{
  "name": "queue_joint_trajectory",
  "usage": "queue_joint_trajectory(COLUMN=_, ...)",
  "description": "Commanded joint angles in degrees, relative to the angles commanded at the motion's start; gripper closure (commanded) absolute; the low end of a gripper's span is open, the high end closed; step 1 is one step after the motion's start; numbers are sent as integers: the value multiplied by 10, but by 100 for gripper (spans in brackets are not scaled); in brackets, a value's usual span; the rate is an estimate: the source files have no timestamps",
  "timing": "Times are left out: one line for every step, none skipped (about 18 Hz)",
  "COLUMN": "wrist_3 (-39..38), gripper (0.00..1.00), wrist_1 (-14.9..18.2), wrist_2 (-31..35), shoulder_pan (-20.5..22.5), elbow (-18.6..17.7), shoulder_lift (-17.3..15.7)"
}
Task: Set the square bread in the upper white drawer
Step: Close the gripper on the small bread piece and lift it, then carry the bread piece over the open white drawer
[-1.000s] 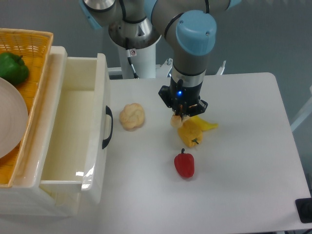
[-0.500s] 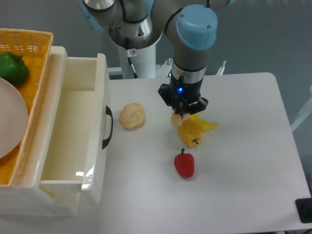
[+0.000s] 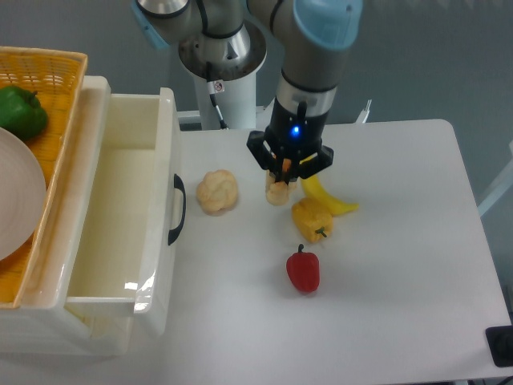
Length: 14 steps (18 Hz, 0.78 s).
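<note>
The square bread [image 3: 277, 192], a small pale tan chunk with a browner top, hangs just under my gripper [image 3: 282, 178], which is shut on it above the table. It sits a little right of the round cream bun [image 3: 217, 192]. The upper white drawer [image 3: 164, 144] stands pulled open at the left, its inside bare, with its curved black handle [image 3: 176, 209] facing the table. The gripper is well to the right of the drawer's front.
A yellow pepper [image 3: 312, 219], a banana [image 3: 329, 199] and a red pepper [image 3: 303, 270] lie right of and below the gripper. A woven yellow basket [image 3: 56, 104] at the far left holds a green pepper [image 3: 21, 112] and a white plate [image 3: 18, 195].
The gripper has risen and shifted left with the square bread, away from the yellow pepper and toward the bun. Nothing else moved.
</note>
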<state>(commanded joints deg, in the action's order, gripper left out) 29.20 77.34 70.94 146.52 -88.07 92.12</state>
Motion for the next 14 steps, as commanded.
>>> queue_joint_trajectory(wrist_3=-17, gripper=100, wrist_1=1, wrist_2=-13, shoulder_pan=-2, elbow=0, shoulder_lift=-5)
queue_joint_trajectory(wrist_3=-34, gripper=100, wrist_1=1, wrist_2=-24, shoulder_pan=-4, elbow=0, shoulder_lift=-13)
queue_joint_trajectory(wrist_3=-62, gripper=100, wrist_1=0, wrist_2=-32, shoulder_pan=-6, elbow=0, shoulder_lift=-22)
queue_joint_trajectory(wrist_3=-96, gripper=100, wrist_1=-2, wrist_2=-37, shoulder_pan=-9, elbow=0, shoulder_lift=-26)
queue_joint_trajectory(wrist_3=-120, gripper=100, wrist_1=-3, wrist_2=-41, shoulder_pan=-20, elbow=0, shoulder_lift=-27)
queue_joint_trajectory(wrist_3=-137, gripper=100, wrist_1=-4, wrist_2=-42, shoulder_pan=-32, elbow=0, shoulder_lift=-28)
queue_joint_trajectory(wrist_3=-150, gripper=100, wrist_1=-4, wrist_2=-44, shoulder_pan=-39, elbow=0, shoulder_lift=-28)
queue_joint_trajectory(wrist_3=-161, gripper=100, wrist_1=-4, wrist_2=-43, shoulder_pan=-45, elbow=0, shoulder_lift=-29)
queue_joint_trajectory(wrist_3=-165, gripper=100, wrist_1=-4, wrist_2=-42, shoulder_pan=-50, elbow=0, shoulder_lift=-32)
queue_joint_trajectory(wrist_3=-165, gripper=100, wrist_1=-4, wrist_2=-43, shoulder_pan=-52, elbow=0, shoulder_lift=-33)
queue_joint_trajectory(wrist_3=-165, gripper=100, wrist_1=-4, wrist_2=-43, shoulder_pan=-54, elbow=0, shoulder_lift=-33)
queue_joint_trajectory(wrist_3=-165, gripper=100, wrist_1=-4, wrist_2=-43, shoulder_pan=-58, elbow=2, shoulder_lift=-32)
queue_joint_trajectory(wrist_3=-165, gripper=100, wrist_1=-5, wrist_2=-43, shoulder_pan=-60, elbow=6, shoulder_lift=-31)
queue_joint_trajectory(wrist_3=-165, gripper=100, wrist_1=-4, wrist_2=-44, shoulder_pan=-60, elbow=8, shoulder_lift=-32)
